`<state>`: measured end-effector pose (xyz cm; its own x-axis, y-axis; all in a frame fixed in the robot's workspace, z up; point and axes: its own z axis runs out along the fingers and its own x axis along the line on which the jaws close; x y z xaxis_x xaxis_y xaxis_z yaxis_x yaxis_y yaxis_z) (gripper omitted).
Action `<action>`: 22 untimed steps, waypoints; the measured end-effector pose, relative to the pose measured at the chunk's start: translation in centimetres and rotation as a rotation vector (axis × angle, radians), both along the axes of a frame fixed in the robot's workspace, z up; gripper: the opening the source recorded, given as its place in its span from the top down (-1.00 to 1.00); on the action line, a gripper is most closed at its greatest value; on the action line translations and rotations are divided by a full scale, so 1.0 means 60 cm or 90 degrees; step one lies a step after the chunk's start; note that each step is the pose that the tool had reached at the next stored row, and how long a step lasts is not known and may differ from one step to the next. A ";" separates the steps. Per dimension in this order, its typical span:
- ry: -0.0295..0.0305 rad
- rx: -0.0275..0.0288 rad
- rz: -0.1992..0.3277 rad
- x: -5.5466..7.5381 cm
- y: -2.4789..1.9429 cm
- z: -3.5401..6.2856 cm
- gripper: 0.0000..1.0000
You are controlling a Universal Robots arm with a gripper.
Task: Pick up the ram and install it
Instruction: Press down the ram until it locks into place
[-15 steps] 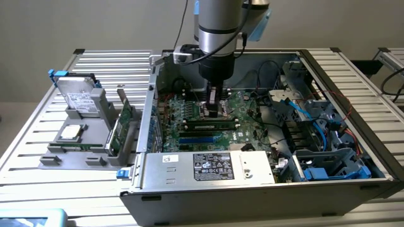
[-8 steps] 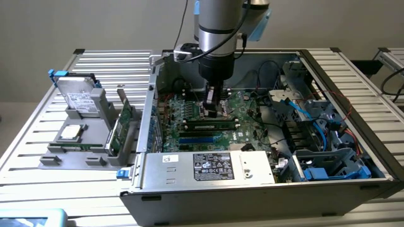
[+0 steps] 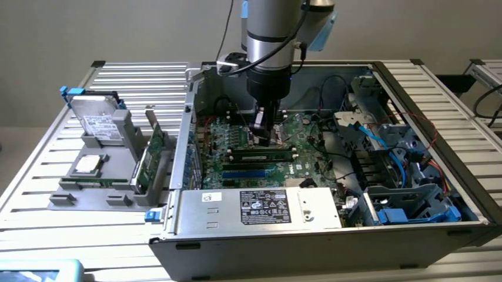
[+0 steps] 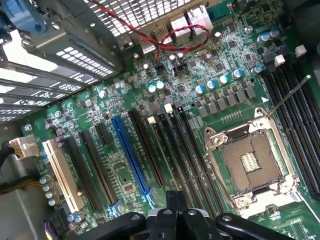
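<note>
The gripper (image 3: 265,138) hangs low inside the open computer case (image 3: 471,194), fingers pressed together with nothing visible between them. In the exterior view the ram (image 3: 263,157) lies just at 6 o'clock of the fingertips, a green stick with a pale label lying along the black memory slots of the motherboard (image 3: 231,141). It looks set into a slot, though whether it is pushed fully home, and whether the fingertips touch it, cannot be told.

In the wrist view the gripper (image 4: 172,216) stands over the bank of long dark slots, with the open CPU socket (image 4: 252,162) at about 2 o'clock of it and the blue slot (image 4: 130,152) at about 10 o'clock.

Risks, as a judgement:
- If the stick is only half seated or tilted, a downward press from the closed fingers off its centre may rock one end up, or flex the board.
- A tip drifting towards the bare socket could bend its exposed contacts.
- The small capacitors around the slots stand close enough to be knocked by a sideways slide.
- The red wires (image 4: 150,40) at 12 o'clock sit well apart and seem no snag.
</note>
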<state>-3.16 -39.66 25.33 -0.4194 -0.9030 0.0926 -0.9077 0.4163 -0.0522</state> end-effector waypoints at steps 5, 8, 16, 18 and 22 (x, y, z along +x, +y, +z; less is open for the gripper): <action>-0.0097 -0.0001 -0.034 0.000 0.0000 0.000 0.79; -0.0150 -0.0002 -0.055 0.000 0.0000 0.000 0.79; -0.0263 -0.0005 -0.112 0.000 -0.0001 0.000 0.79; -0.0282 -0.0005 -0.126 0.000 -0.0001 0.000 0.79; -0.0316 -0.0009 -0.156 0.000 -0.0001 0.000 0.79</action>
<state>-3.16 -39.66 25.34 -0.6303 -0.7734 0.0676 -0.7757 0.6239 -0.0949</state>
